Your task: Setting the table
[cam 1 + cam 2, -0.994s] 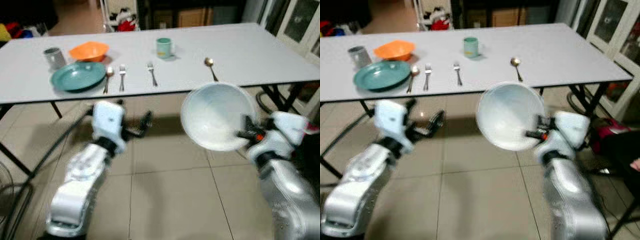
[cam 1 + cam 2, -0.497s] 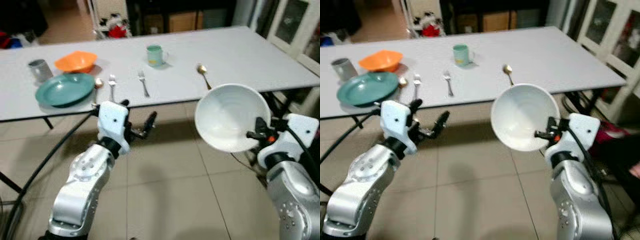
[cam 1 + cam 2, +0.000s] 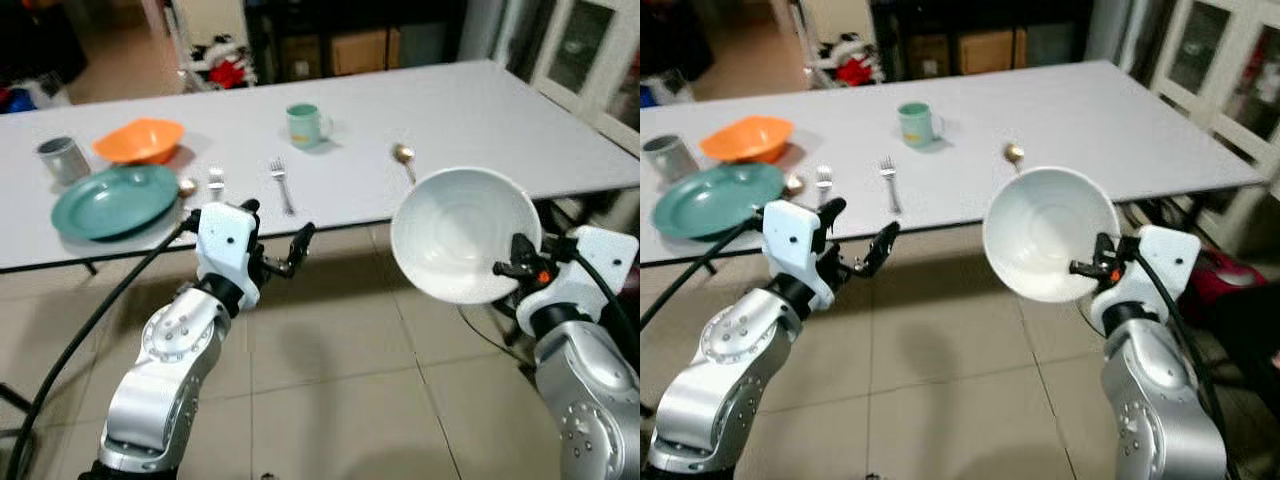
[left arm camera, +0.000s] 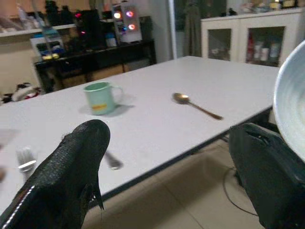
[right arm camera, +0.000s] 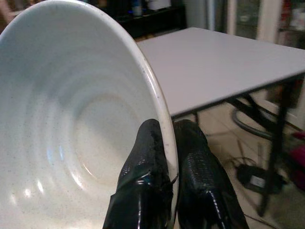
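Right wrist view has the right tool pinched tight on the rim of the white bowl, one finger inside and one outside, with the bowl tipped on edge in the air short of the surface. Left tool is empty with its fingers spread wide, also hanging just short of the surface edge. Past the left tool sit a fork, mug and spoon, with a green plate, orange bowl and grey cup further off to its left.
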Available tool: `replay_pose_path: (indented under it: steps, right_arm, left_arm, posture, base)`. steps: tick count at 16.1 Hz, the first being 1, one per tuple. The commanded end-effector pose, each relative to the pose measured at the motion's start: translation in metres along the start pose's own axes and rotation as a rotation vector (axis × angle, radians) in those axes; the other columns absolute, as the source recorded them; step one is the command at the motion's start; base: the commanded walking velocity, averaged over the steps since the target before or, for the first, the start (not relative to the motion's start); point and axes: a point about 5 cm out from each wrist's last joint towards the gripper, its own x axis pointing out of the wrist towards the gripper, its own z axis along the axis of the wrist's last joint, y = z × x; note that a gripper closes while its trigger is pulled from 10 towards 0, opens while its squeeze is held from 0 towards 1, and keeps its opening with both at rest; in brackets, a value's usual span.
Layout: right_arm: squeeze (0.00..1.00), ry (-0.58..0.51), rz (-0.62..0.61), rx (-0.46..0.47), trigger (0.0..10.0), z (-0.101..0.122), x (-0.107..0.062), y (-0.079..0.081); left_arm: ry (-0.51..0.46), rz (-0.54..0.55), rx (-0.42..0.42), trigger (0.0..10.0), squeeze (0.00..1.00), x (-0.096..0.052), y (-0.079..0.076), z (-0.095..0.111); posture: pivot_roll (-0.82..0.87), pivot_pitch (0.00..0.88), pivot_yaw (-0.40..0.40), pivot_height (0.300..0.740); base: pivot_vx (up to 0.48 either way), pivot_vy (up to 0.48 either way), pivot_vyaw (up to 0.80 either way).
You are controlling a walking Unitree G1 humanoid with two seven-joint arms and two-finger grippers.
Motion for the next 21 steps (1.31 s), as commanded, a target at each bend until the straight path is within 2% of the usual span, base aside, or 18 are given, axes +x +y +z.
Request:
replay_pose_path:
  steps: [1, 3, 7, 21]
  right_arm:
    - [0.00, -0.038, 0.057, 0.018, 10.0, 0.0088, -0.0007, 0.0120]
    - [0.00, -0.037, 0.058, 0.024, 10.0, 0.0090, 0.0001, 0.0120]
    - [0.00, -0.031, 0.058, 0.032, 10.0, 0.0088, 0.0021, 0.0126]
    - [0.00, -0.026, 0.069, 0.024, 10.0, 0.0099, 0.0058, 0.0142]
  left_arm:
    - [0.003, 0.028, 0.017, 10.0, 0.00, -0.0008, 0.0078, 0.0005]
    - [0.001, 0.029, 0.017, 10.0, 0.00, 0.0002, 0.0082, 0.0010]
    - [-0.001, 0.031, 0.021, 10.0, 0.00, 0.0008, 0.0085, 0.0015]
    - [0.001, 0.033, 0.019, 10.0, 0.00, 0.0022, 0.0079, 0.0005]
  posture:
    - [-0.02, 0.014, 0.052, 0.740]
    - [-0.02, 0.012, 0.052, 0.740]
    - [-0.01, 0.014, 0.050, 0.740]
    - [-0.01, 0.019, 0.048, 0.740]
  base:
    - [0.330, 0.000, 0.00]
    - [0.330, 0.000, 0.00]
    - [0.326, 0.000, -0.66]
    - [0.328, 0.000, 0.00]
